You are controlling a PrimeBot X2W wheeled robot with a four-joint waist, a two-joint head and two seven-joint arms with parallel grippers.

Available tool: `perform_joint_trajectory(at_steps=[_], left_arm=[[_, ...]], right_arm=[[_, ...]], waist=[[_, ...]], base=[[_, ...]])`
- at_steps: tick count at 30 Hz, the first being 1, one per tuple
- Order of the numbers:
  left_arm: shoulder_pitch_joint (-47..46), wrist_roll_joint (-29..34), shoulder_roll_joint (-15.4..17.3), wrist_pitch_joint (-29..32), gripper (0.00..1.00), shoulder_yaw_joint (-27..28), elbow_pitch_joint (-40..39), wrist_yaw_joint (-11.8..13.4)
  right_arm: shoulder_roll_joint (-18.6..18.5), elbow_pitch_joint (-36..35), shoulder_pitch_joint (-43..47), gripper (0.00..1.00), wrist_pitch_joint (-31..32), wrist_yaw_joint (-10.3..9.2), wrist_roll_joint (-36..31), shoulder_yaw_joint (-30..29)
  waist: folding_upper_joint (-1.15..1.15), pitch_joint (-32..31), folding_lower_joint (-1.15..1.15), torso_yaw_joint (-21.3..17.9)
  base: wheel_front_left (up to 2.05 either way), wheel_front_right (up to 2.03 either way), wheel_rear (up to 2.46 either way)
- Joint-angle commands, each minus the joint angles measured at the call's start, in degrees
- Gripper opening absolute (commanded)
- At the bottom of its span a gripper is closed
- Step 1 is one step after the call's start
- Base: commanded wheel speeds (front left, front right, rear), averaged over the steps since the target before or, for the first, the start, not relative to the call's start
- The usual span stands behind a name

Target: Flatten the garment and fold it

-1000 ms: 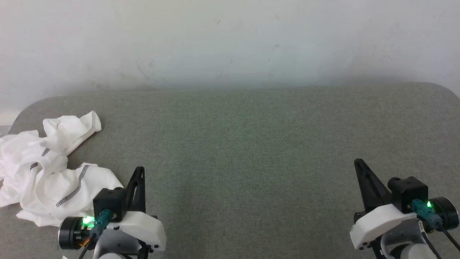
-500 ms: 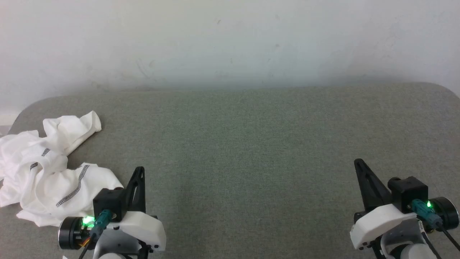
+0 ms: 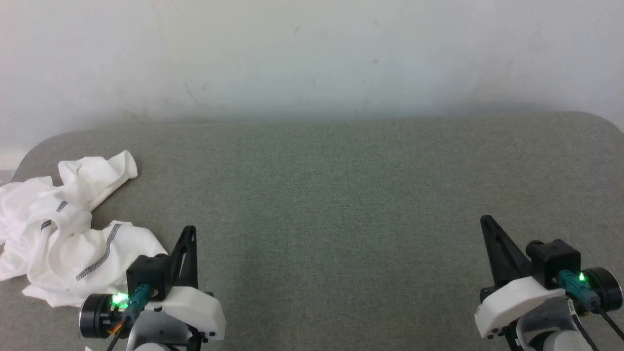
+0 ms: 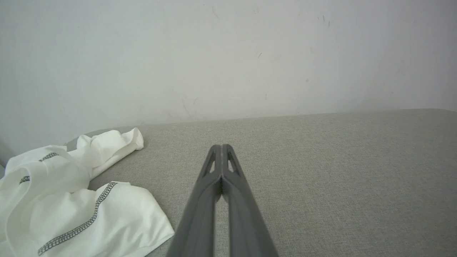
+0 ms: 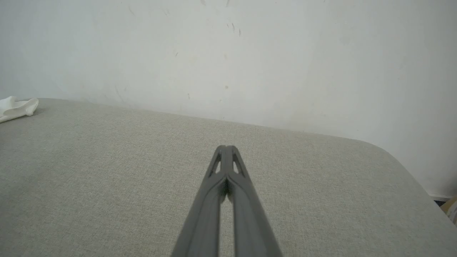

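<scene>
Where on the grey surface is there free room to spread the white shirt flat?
The grey surface is bare from the garment across to the right gripper and back to the wall. Only the left edge, around the crumpled garment, is crowded.

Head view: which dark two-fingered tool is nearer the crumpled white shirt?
The left tool, beside the white shirt; the right tool is far across the grey surface.

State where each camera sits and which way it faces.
Head view: high, facing forward-down over the table to the wall; left tool, right tool at bottom.
Left wrist view: low, along the shut left tool toward the wall; shirt at left.
Right wrist view: low, along the shut right tool toward the wall.
Shared: all three show the shirt.
</scene>
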Motion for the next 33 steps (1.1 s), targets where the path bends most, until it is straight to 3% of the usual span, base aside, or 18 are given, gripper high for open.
perform_joint_trajectory(at_steps=[1, 33], left_arm=[[0.01, -0.02, 0.01, -0.01, 1.0, -0.02, 0.01, 0.0], [0.69, -1.32, -0.02, -3.41, 1.0, -0.78, 0.62, 1.34]], right_arm=[[-0.02, 0.05, 0.02, 1.0, -0.01, 0.0, 0.03, 0.0], [0.01, 0.8, -0.31, 1.0, -3.41, -0.02, 0.59, -0.36]], waist=[[0.0, 0.0, 0.0, 0.0], [0.0, 0.26, 0.0, 2.19]], base=[[0.0, 0.0, 0.0], [0.0, 0.0, 0.0]])
